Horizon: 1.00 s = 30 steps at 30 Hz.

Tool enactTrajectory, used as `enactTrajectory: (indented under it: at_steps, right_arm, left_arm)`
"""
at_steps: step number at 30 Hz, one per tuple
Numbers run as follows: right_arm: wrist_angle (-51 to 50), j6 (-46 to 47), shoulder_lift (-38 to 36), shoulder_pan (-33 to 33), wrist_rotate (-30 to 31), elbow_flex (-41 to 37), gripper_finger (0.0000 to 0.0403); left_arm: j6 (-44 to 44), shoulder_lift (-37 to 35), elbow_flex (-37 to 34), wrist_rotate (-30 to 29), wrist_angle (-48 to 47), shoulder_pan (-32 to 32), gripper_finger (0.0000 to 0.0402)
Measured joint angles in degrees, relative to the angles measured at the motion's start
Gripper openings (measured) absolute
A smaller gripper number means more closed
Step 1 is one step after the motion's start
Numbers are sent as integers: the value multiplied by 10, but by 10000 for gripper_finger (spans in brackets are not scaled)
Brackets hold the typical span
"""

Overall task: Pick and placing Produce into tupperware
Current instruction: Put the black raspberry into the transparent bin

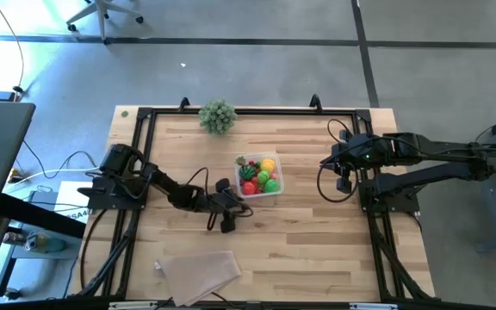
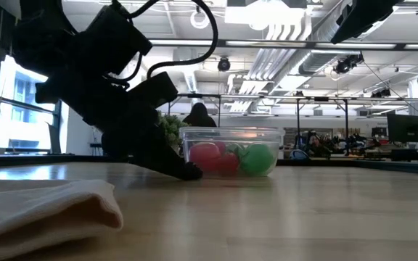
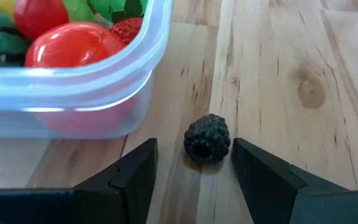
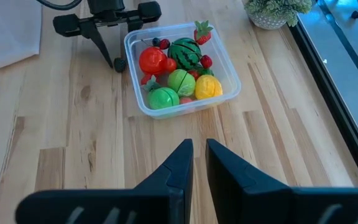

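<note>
The clear tupperware (image 1: pixel 259 176) (image 3: pixel 73 93) stands mid-table and holds red, green and yellow produce (image 4: pixel 179 68), among them a striped green ball. A small black berry (image 3: pixel 207 138) (image 4: pixel 120 64) lies on the wood just outside one corner of the tupperware. My left gripper (image 3: pixel 194 171) (image 1: pixel 244 211) is low over the table and open. One finger stands on each side of the berry, slanting down at it from the table's left. My right gripper (image 4: pixel 197 155) (image 1: pixel 344 182) hangs shut, raised at the table's right side, with nothing in it.
A bushy grey-green plant (image 1: pixel 217 115) stands at the far edge. A folded beige cloth (image 1: pixel 198 271) (image 2: pixel 42 206) lies near the front edge. Bare wood stretches to the right of the tupperware and in front of it.
</note>
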Motion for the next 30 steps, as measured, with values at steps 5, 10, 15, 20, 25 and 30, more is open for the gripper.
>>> enactTrajectory:
  at_steps: [5, 10, 15, 20, 25, 30]
  right_arm:
    - [0, 0, 0, 0, 0, 0, 34]
    - [0, 0, 0, 0, 0, 0, 34]
    - [0, 0, 0, 0, 0, 0, 34]
    - [0, 0, 0, 0, 0, 0, 34]
    - [0, 0, 0, 0, 0, 0, 34]
    - [0, 0, 0, 0, 0, 0, 34]
  left_arm:
    - [35, 0, 0, 12, 1, 1, 198]
    - [63, 0, 0, 28, 5, 1, 198]
    - [95, 0, 0, 44, 14, 1, 198]
    - [103, 1, 0, 63, 18, 6, 198]
    - [103, 1, 0, 93, 20, 16, 198]
    - [103, 1, 0, 107, 20, 19, 198]
